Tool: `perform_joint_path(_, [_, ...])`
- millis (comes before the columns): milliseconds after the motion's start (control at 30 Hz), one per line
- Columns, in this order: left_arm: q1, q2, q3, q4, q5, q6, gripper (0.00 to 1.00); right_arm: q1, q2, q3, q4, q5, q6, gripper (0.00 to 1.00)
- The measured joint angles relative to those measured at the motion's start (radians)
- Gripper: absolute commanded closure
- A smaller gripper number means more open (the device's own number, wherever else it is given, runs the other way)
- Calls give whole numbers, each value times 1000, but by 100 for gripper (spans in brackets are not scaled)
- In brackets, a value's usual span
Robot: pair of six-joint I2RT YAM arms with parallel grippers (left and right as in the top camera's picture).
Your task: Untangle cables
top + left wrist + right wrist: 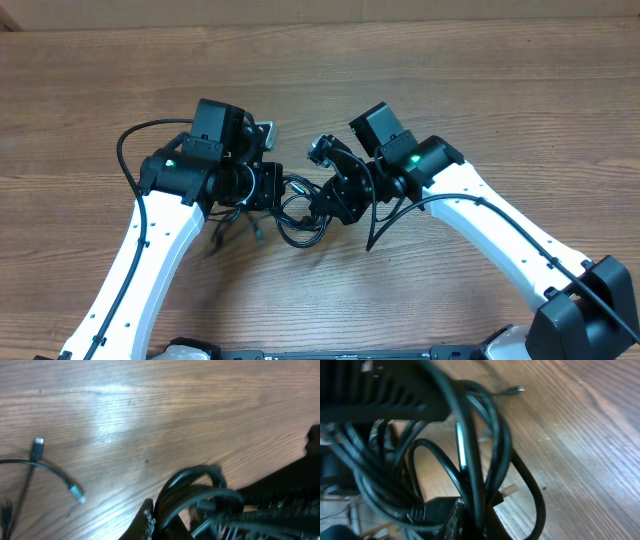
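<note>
My left end effector (272, 188) and right end effector (322, 195) meet at the cables (300, 222), bunched between them above the table (420, 60). Loops drape both, seemingly gripped, and both end effectors are shut. 2 plugs (76, 492) lie beside the left one.

The worktop (400, 60) is seen in mid-brown wood grain, streaked with darker lines and washed pale where light is reflected. The cables (300, 215) are black throughout, and glossy white highlights are picked out along their loops in the right wrist view. One black plug (37, 447) is tipped in silver; a second plug (76, 492) is shown in silver-grey. The left arm (150, 260) and the right arm (510, 235) are clad in white, with black joints. The left gripper (272, 190) and the right gripper (330, 195) are black. A green light (412, 160) is seen on the right arm, and a fainter green lamp (170, 160) on the left arm.
</note>
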Motion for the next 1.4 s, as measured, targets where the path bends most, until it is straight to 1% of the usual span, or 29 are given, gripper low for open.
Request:
perform_joint_path(100, [1, -2, -1, 40, 26, -27, 96, -20, 3, 1, -13, -56, -46, 96])
perform_joint_path(233, [10, -5, -2, 94, 76, -49, 96, -28, 6, 1, -12, -82, -68, 96])
perform_joint_path(367, [14, -5, -2, 93, 94, -50, 96, -32, 6, 1, -15, -94, -78, 96])
perform_joint_path(533, [15, -5, -2, 74, 97, -23, 84, -60, 8, 0, 5, -122, -40, 96])
perform_joint_path(767, [0, -5, -1, 45, 108, 61, 77, -109, 8, -1, 110, -151, 27, 96])
perform_joint_path(1033, [-72, -5, -1, 26, 95, 157, 62, -126, 8, -1, 130, -151, 99, 96])
perform_joint_path(1200, [-92, -5, -1, 12, 50, 181, 62, -126, 8, -1, 132, -150, 123, 96])
perform_joint_path(1333, [-93, -5, -1, 12, 6, 188, 60, -125, 8, -1, 125, -93, 143, 96])
perform_joint_path(1400, [-93, -5, -1, 16, -6, 189, 65, -125, 8, -1, 121, -53, 157, 96])
